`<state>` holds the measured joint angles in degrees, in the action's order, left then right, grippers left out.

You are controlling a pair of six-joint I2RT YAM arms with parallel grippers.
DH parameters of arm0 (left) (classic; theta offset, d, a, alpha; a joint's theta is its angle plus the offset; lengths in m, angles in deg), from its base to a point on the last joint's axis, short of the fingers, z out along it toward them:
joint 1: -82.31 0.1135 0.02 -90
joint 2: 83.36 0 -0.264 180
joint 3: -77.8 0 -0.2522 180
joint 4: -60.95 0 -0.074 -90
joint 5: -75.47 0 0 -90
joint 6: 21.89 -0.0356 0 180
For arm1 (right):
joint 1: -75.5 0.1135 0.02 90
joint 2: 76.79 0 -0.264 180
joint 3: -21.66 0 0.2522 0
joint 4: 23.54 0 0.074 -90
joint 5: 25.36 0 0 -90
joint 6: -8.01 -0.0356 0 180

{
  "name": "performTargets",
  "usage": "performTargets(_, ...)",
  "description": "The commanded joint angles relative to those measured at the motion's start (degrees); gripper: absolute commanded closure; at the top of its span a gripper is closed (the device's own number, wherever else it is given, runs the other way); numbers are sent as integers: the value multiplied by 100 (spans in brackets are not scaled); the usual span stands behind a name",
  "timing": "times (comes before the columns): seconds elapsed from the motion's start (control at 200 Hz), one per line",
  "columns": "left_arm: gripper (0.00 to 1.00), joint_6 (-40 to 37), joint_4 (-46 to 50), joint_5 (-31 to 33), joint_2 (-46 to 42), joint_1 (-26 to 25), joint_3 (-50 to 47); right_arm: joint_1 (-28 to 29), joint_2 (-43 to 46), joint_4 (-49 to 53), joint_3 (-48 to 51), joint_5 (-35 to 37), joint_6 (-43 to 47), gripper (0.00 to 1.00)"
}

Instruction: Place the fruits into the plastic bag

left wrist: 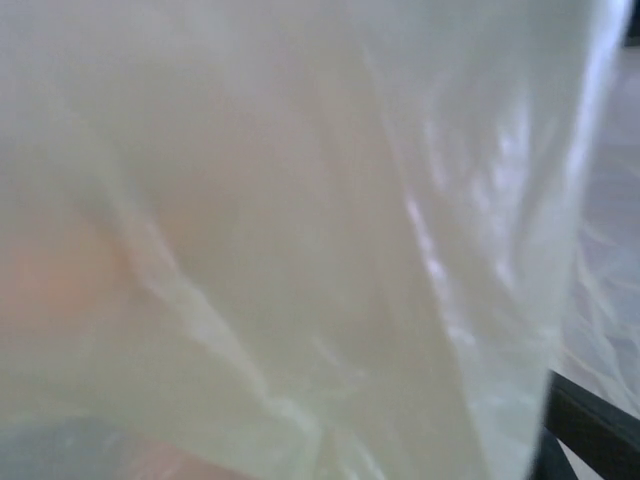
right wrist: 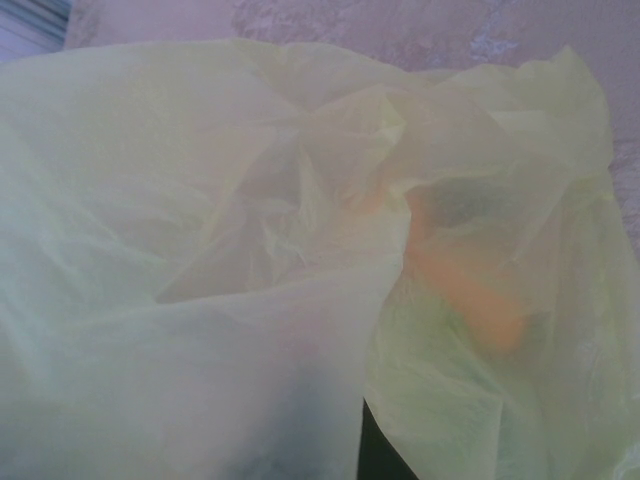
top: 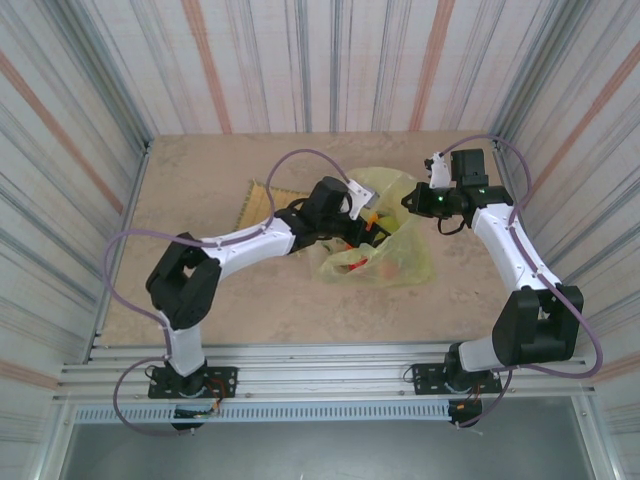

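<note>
Yellow-green plastic bag (top: 395, 255) sits mid bench (top: 200, 170), fruits (top: 362, 265) inside; my right pincer (top: 413, 202) pinches its one-o'clock rim, propping the mouth, while my left pincer (top: 368, 225) reaches in from nine, and I cannot tell how wide it stands.

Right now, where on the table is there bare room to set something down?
Bare table left of the woven mat, along the far wall behind the plastic bag, and the near strip between bag and front rail. Crowded mid-table: left tool and right tool both at the bag.
</note>
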<state>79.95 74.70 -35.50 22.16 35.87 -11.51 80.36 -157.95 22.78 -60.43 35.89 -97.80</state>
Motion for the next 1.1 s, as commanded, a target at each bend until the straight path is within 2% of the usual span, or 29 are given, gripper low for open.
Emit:
performTargets(0.0, 8, -286, 217, 137, -517, 101, -315, -15, 50, 33, 66, -16, 63, 100)
performTargets(0.386, 11, -596, 389, 933, -1975, 349, -1660, -49, -9, -3, 57, -42, 61, 100)
performTargets(0.561, 13, -323, 242, 1202, -2383, 565, -2123, -53, -22, 14, 31, -40, 56, 100)
performTargets(0.767, 12, 426, -20, 1379, -2877, 985, -2814, -54, -39, 6, 31, -51, 60, 100)
performTargets(0.912, 11, 849, 123, 1407, -2796, 1162, -2964, -54, -68, -19, 23, -73, 52, 100)
performTargets(1.092, 13, 1072, 345, 1328, -2207, 1161, -2734, -44, -79, -26, 35, -87, 43, 100)
